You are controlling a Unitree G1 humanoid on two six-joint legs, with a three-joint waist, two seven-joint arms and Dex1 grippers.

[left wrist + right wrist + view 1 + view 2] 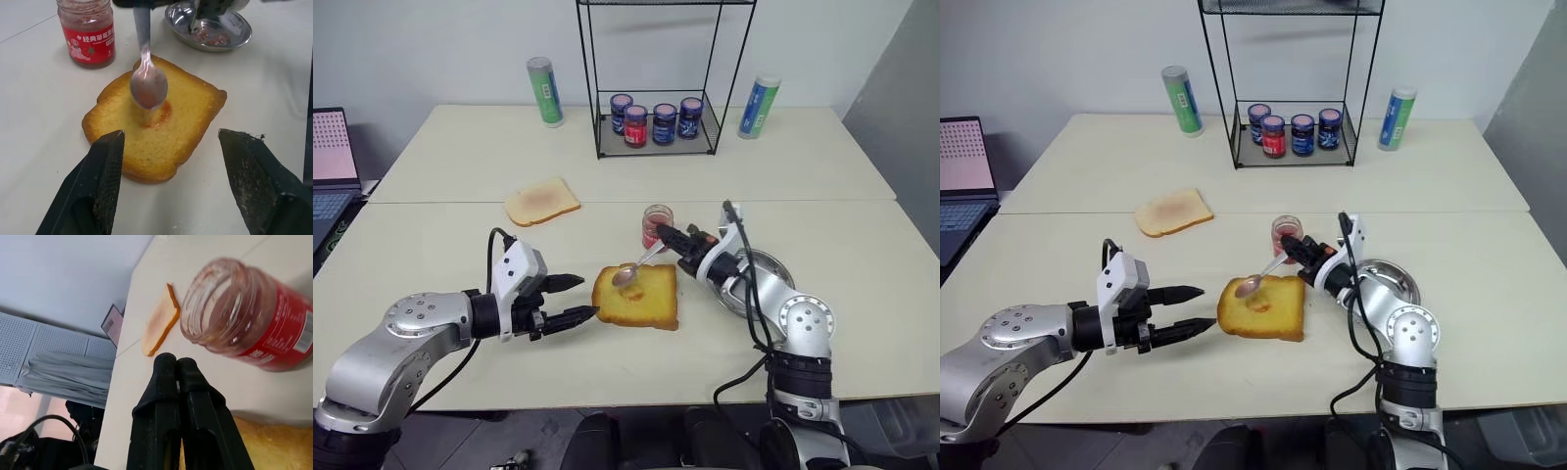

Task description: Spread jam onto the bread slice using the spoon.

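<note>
The bread slice (636, 297), thick and golden-yellow, is laid flat on the table, with a red smear in its middle. The spoon (636, 266) is held tilted above it. The jam (657, 226) jar is placed upright just behind.

Two bread slices (636, 297) (541, 202), one open jam jar (656, 225), four lidded jars (655, 120), two tall canisters (545, 91) (758, 107), one spoon (636, 267), one metal dish (764, 277) and one wire rack (656, 78) are here.

The jam jar (87, 33), upper left in the left wrist view, wears a red label reading 经典草莓; smaller print stays illegible.
</note>
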